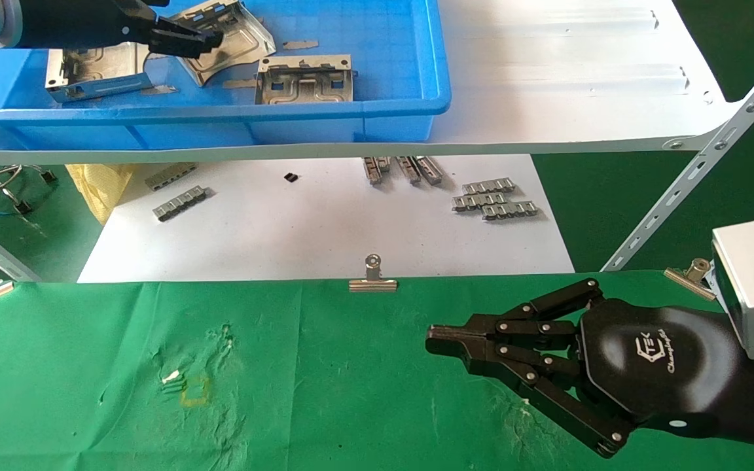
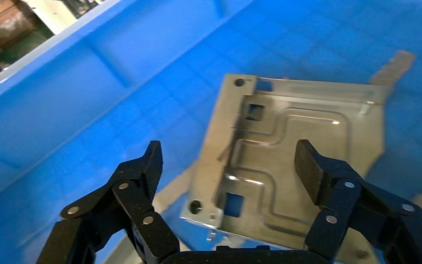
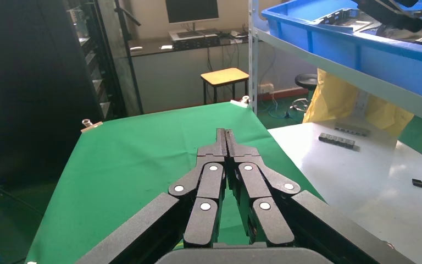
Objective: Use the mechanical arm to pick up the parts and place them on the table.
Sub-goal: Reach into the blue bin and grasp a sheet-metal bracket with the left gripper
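Parts lie in a blue bin (image 1: 416, 78) on the white shelf (image 1: 580, 78), at 11 to 12 o'clock in the head view: a left bracket (image 1: 99, 70), a tilted middle bracket (image 1: 236, 39), and a right bracket (image 1: 305, 82) lying flat. Left gripper (image 1: 210, 40) is inside the bin at 11 o'clock, its jaws spread wide over the middle bracket (image 2: 291, 159), one finger over its plate and the other beyond its left edge, not touching it. Small grey ribbed strips (image 1: 495, 198) sit on the white board below the shelf, at 12 to 1 o'clock. Green-clothed bench (image 1: 285, 366) fills the near half, with a binder clip (image 1: 372, 278) at its far edge. Right gripper (image 1: 439, 340) is at 4 o'clock above the cloth, jaws pressed together, holding nothing.
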